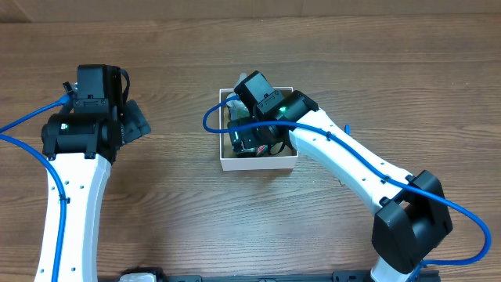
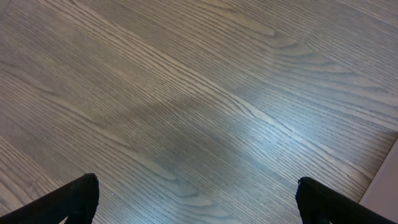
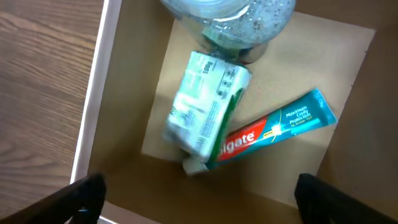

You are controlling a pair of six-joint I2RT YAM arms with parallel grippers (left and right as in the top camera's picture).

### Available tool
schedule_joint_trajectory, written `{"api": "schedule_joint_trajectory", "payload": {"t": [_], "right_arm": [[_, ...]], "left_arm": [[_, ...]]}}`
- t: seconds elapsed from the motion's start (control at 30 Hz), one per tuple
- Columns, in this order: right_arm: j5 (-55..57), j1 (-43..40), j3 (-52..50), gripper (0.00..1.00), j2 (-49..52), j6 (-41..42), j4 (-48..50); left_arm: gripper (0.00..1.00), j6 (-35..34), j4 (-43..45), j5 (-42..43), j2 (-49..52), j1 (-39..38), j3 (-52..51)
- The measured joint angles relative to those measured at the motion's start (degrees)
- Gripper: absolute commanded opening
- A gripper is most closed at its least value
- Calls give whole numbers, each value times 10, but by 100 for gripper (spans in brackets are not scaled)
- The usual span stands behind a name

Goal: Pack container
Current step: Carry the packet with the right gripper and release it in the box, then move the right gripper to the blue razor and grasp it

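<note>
The container (image 1: 258, 164) is a square white-walled cardboard box with a brown inside, at the table's middle; its rim also shows in the right wrist view (image 3: 93, 93). Inside it lie a red and teal Colgate toothpaste tube (image 3: 280, 127), a white-and-green packet (image 3: 202, 112) on top of the tube's cap end, and a clear bottle (image 3: 227, 18) at the far wall. My right gripper (image 3: 199, 202) is open and empty, hovering over the box's inside (image 1: 258, 129). My left gripper (image 2: 199, 202) is open and empty above bare wood, far left of the box (image 1: 129, 117).
The wooden table (image 1: 180, 204) surrounds the box. A pale strip (image 2: 385, 186) shows at the lower right corner of the left wrist view. Blue cables run along both arms.
</note>
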Motion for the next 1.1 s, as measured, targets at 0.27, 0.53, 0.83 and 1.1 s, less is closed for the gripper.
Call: {"api": "schedule_joint_trajectory", "payload": {"t": [0.27,0.53,0.83,1.1], "right_arm": [[66,-5,43,100,-50,-12,-121],[106,-210,58,100,-177,-16,-245],[98,-325,-195,95,-168,-35,-11],[96,-325,-376,84,-167,-57,195]], "left_arm": [[100,0,0,0,0,0,0],[100,0,0,0,0,0,0],[100,0,0,0,0,0,0],[100,0,0,0,0,0,0]]}}
